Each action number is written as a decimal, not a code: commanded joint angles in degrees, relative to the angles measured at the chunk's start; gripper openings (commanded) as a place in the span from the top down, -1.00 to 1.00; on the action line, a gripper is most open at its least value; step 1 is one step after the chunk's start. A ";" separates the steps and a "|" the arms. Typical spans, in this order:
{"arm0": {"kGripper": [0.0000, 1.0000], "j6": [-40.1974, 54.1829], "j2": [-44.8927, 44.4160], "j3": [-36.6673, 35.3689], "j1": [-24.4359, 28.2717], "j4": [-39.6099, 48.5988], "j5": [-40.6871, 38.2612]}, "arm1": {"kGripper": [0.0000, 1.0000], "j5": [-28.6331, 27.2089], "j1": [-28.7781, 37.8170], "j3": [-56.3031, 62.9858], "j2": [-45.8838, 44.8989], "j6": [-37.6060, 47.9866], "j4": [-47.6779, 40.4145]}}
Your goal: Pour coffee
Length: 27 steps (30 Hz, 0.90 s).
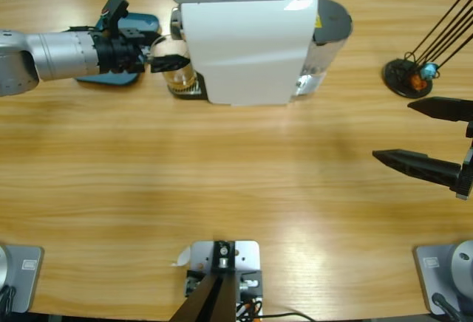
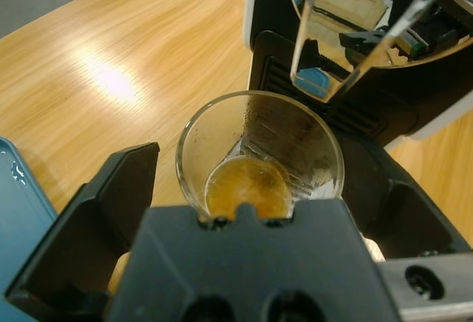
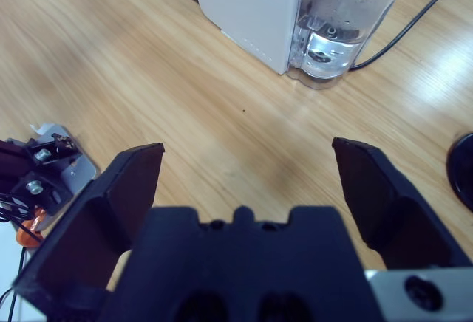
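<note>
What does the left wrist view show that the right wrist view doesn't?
Only the left wrist view shows the clear glass with the coffee in its bottom, sitting on the machine's black drip tray between the left end effector's jaws, plus a blue tray at the edge. Only the right wrist view shows the machine's water tank, its cable and the open right end effector over bare table. Both show the coffee machine and the wooden table.

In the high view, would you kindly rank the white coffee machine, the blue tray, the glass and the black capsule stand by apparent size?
Largest to smallest:
1. White coffee machine, by far the largest.
2. Blue tray, though the left arm hides much of it.
3. Black capsule stand, counting its round base only.
4. Glass, partly tucked under the machine, so its rank against the stand is unsure.
</note>
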 commanded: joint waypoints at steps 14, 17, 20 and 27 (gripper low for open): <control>-0.18 -0.74 4.38 -1.17 0.50 -0.26 -2.51 | -1.00 -0.92 0.69 1.33 1.58 0.34 -0.10; -0.18 -0.81 4.24 -0.92 0.50 -0.26 -2.55 | -1.00 -0.90 0.69 1.33 1.67 0.36 -0.10; -0.18 -0.83 3.13 -0.01 0.46 -0.26 -2.51 | -1.00 -0.83 0.69 1.33 1.62 0.34 -0.07; -0.21 -0.83 -0.76 2.40 1.08 1.57 0.51 | -1.00 -0.83 0.69 1.33 1.58 0.36 -0.01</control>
